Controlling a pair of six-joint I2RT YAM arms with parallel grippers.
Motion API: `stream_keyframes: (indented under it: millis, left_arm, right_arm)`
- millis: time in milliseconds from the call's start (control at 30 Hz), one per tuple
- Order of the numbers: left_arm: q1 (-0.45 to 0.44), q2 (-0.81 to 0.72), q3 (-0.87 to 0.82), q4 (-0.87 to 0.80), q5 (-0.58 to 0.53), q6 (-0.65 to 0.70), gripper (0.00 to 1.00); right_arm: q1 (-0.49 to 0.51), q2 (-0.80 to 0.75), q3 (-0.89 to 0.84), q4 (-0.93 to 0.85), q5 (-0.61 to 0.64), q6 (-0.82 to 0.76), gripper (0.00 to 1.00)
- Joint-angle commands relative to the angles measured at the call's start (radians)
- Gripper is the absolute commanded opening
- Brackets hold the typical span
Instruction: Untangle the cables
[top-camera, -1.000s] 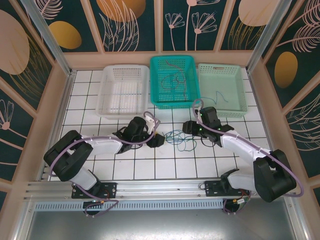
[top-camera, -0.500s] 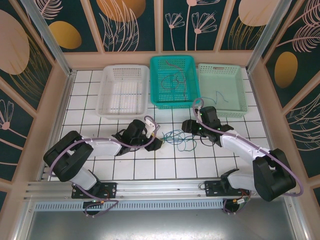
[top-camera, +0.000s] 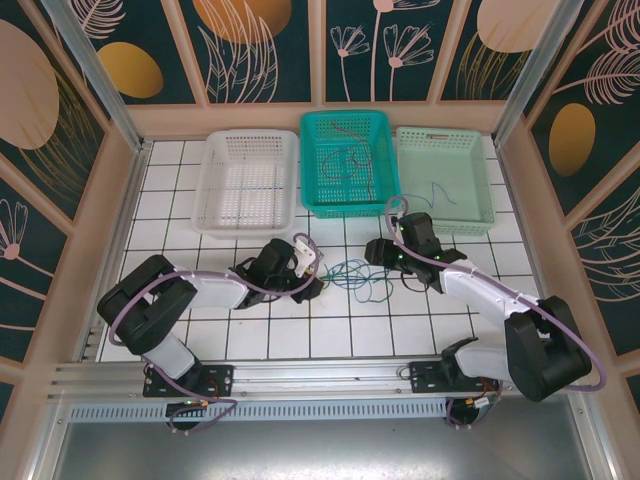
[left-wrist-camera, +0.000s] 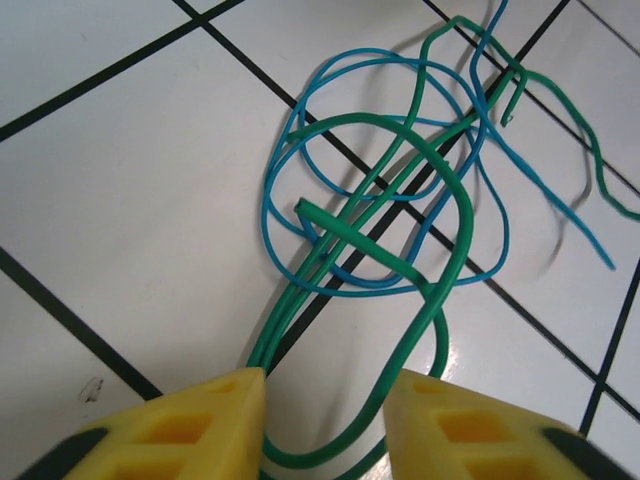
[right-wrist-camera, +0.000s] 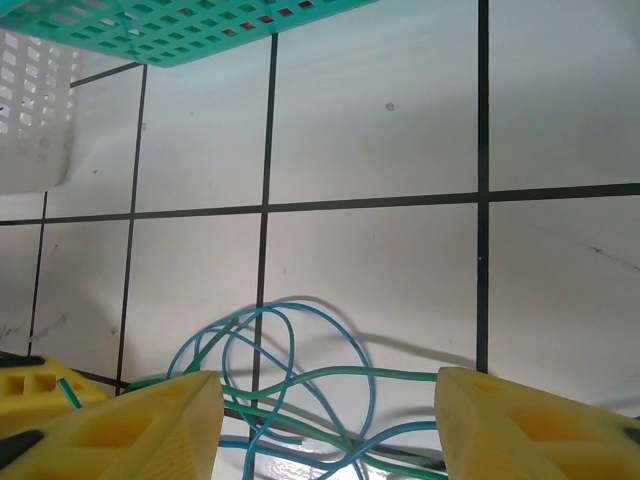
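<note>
Setup: two arms reach inward over the white tiled table (top-camera: 250, 330); three baskets stand in a row at the far side.
Tangle of cables (top-camera: 355, 275): lies on the tiles between the two grippers, in front of the teal basket (top-camera: 345, 206) and apart from it.
Green cable (left-wrist-camera: 355, 235): loops through and over the blue cable (left-wrist-camera: 268, 200); one cut end sticks up near the middle of the knot.
Blue cable: makes several overlapping rings, with one free end trailing off towards the right of the left wrist view.
Left gripper (top-camera: 312, 284): low at the left edge of the tangle. Its yellow fingertips (left-wrist-camera: 170, 430) stand apart with bare tile visible between them. A green loop lies in that gap; not pinched. I cannot tell if a pad touches the wire.
Right gripper (top-camera: 374, 251): at the far right of the tangle, jaws spread wide, nothing clasped. Blue and green strands lie on the tile below and between its fingertips (right-wrist-camera: 130, 420).
Teal basket: middle of the row; holds thin dark red and green wires (top-camera: 350, 160).
Pale green basket (top-camera: 470, 226): right of the row; one blue wire (top-camera: 437, 192) lies inside.
White basket (top-camera: 245, 226): left of the row.
</note>
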Motion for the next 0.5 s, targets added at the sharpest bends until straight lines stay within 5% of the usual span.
stream_keyframes:
  millis: [0,167,467]
  left_arm:
    - [-0.003,0.011,0.031,0.042,0.042,0.014,0.21]
    - [-0.003,-0.026,0.023,0.049,0.042,0.012,0.01]
    - [-0.003,-0.195,0.049,-0.003,-0.006,-0.011,0.0]
  right_arm:
    - [0.003,0.011,0.022,-0.001,0.028,-0.002,0.59]
    - [0.003,0.022,0.007,-0.013,0.043,0.003,0.59]
    - [0.01,0.068,-0.07,0.078,-0.045,0.013,0.61]
